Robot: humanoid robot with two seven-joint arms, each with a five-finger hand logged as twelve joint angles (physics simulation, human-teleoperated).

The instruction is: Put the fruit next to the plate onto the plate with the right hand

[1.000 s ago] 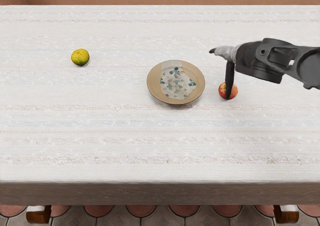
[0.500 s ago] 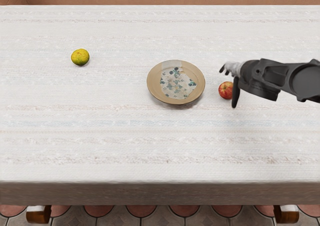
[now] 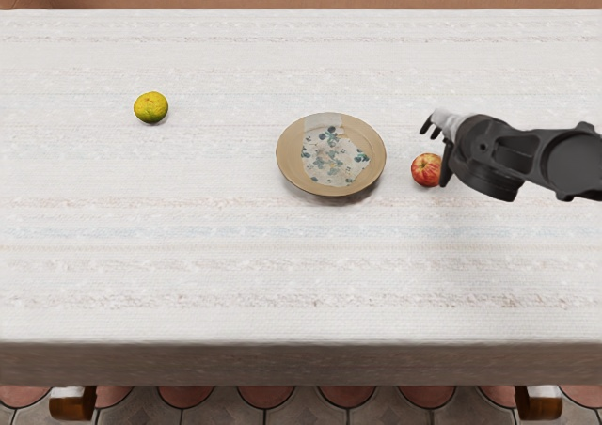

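Head view. A small round red-and-yellow apple (image 3: 425, 169) lies on the pale cloth-covered table (image 3: 282, 275), just right of the tan ceramic plate (image 3: 331, 154) with its blue-green patterned centre. The dark grey right hand (image 3: 448, 143) is at the apple's right side; whether it is spread or closed cannot be told. A yellow-green citrus fruit (image 3: 150, 107) lies far left.

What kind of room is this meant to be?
Probably a simulated dining room: a long table with a pale cloth, a patterned plate and an apple on it, and a tiled floor below.
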